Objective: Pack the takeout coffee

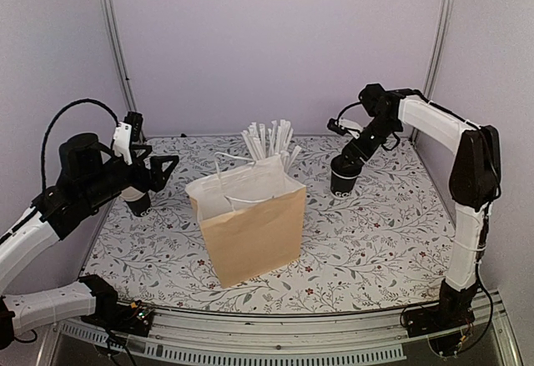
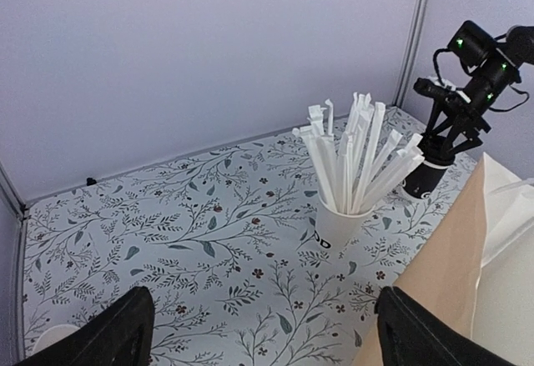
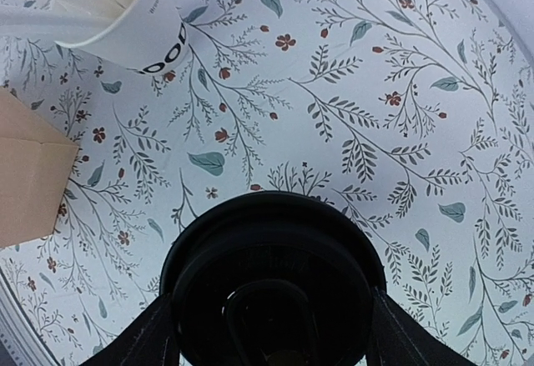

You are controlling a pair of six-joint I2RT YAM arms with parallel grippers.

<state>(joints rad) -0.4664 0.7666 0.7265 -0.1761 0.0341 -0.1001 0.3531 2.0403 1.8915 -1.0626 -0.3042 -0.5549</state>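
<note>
Right of centre in the overhead view, the black paper cup [image 1: 344, 184] stands upright with its black lid [image 3: 271, 291] on top. My right gripper [image 1: 349, 160] straddles the lid and is pinching it. I judge the cup light and crushable, so the stiffer lid rim is the place to hold. In the centre, the brown paper bag [image 1: 254, 233] is white inside [image 1: 242, 184]. Behind it, a white cup [image 2: 338, 224] holds wrapped straws [image 2: 355, 157]. My left gripper [image 2: 263, 333] gapes wide and empty.
</note>
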